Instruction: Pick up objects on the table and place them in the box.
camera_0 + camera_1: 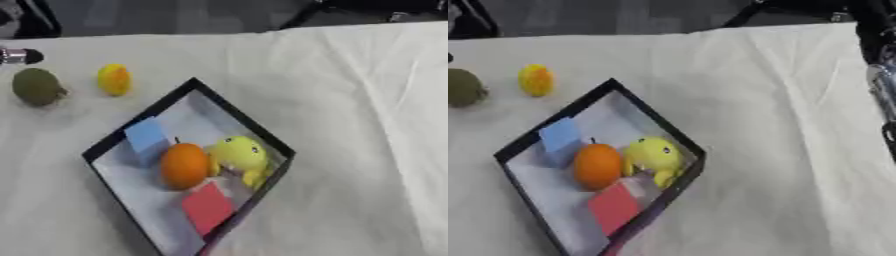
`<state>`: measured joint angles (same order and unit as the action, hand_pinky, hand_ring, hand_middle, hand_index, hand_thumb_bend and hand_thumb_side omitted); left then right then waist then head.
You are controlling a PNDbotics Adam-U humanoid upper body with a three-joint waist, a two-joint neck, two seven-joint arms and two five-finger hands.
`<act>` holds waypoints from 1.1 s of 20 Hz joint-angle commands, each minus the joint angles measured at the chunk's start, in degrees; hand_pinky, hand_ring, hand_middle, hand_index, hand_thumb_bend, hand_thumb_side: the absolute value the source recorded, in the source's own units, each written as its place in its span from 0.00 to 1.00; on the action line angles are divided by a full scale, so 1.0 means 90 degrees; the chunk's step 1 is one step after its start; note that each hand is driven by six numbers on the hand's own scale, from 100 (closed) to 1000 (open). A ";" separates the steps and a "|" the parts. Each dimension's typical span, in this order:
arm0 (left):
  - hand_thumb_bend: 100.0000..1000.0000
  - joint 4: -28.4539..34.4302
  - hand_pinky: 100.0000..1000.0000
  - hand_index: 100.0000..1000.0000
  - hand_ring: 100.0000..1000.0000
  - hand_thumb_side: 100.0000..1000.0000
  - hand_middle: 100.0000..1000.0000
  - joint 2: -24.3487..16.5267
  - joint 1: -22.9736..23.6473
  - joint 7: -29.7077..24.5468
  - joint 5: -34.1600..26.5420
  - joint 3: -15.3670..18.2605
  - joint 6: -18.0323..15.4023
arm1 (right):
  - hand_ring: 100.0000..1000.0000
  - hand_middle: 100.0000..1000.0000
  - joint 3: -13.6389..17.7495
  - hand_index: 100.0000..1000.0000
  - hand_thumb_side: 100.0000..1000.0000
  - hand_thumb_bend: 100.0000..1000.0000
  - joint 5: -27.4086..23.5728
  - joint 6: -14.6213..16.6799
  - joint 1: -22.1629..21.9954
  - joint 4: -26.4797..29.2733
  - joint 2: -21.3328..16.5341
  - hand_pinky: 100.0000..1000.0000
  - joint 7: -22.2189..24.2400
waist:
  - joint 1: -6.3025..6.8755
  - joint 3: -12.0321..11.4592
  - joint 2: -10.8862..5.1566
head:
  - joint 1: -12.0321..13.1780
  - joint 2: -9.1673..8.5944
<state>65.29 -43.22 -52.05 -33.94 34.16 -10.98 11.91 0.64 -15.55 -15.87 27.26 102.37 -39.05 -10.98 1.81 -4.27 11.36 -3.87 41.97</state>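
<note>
A black-rimmed box [229,108] with a pale floor lies askew on the white cloth. Inside it are a blue block [146,136], an orange [183,166], a yellow duck toy [238,155] and a red block [208,207]. Outside the box, at the far left, sit an olive-green round fruit [37,86] and a small yellow object [114,79]. A silver and black piece of my left hand or wrist [17,56] pokes in at the left edge, just above the green fruit. Of my right arm only a silver and black stretch [881,87] shows along the right edge; its hand is out of view.
The white cloth [359,125] covers the table, with folds on the right side. Beyond the table's far edge lie a dark floor and black stands [35,20].
</note>
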 commanded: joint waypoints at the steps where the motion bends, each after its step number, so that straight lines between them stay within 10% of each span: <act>1: 0.60 -0.0315 0.90 0.89 0.90 0.51 0.83 -0.0035 -0.0228 0.0049 0.0119 0.0191 -0.0085 | 0.72 0.70 0.0058 0.80 0.66 0.00 -0.0051 -0.0003 0.0127 0.0133 -0.0129 0.91 -0.0021 | -0.0099 0.0017 0.0012 | 0.0088 -0.0091; 22: 0.72 -0.2290 0.87 0.88 0.89 0.48 0.82 0.0643 -0.0714 0.1162 0.2036 0.0786 0.0125 | 0.72 0.70 0.0042 0.80 0.67 0.00 -0.0098 -0.0034 0.0226 0.0146 -0.0050 0.91 -0.0032 | -0.0171 0.0248 0.0281 | 0.0535 -0.0280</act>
<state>45.08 -36.32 -57.08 -24.38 51.30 -5.01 12.69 0.63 -16.04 -16.15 28.29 102.64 -38.61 -11.15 0.99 -2.03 13.87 0.48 39.87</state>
